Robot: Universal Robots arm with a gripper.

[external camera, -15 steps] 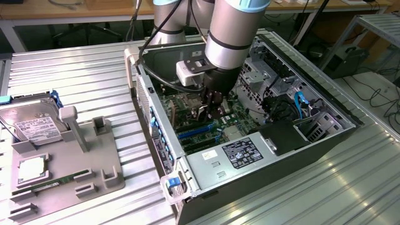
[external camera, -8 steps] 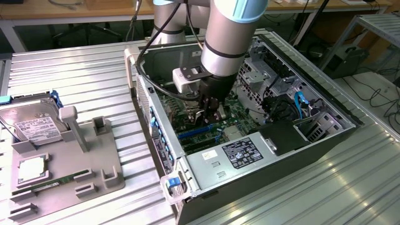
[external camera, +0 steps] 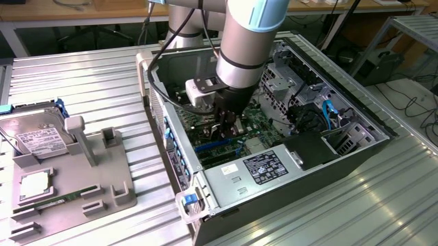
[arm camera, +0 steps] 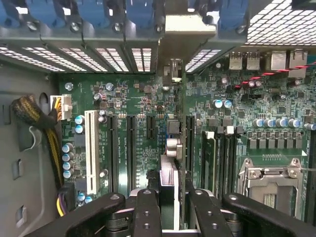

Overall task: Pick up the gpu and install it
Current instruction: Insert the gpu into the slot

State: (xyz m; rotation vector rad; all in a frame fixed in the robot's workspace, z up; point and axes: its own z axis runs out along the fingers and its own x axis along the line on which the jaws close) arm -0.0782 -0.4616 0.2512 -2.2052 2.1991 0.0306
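My gripper (external camera: 230, 124) reaches down into the open computer case (external camera: 356, 110), just above the green motherboard (external camera: 259, 122). In the wrist view the gripper (arm camera: 175, 213) is shut on the gpu (arm camera: 171, 160), a thin card seen edge-on that runs away from the black fingers (arm camera: 147, 212). The card stands upright over the motherboard (arm camera: 133, 94), between the long black expansion slots (arm camera: 130, 148). Its silver end bracket (arm camera: 190, 30) sits at the case's rear slot openings. I cannot tell whether the card's edge is down in a slot.
The power supply (external camera: 263, 168) lies close to the gripper inside the case. A yellow-black cable bundle (arm camera: 33, 112), memory slots (arm camera: 222, 158) and the CPU socket (arm camera: 269, 182) flank the card. Outside, a grey fixture (external camera: 96, 179) holds a hard drive (external camera: 38, 137) and a memory stick (external camera: 49, 203).
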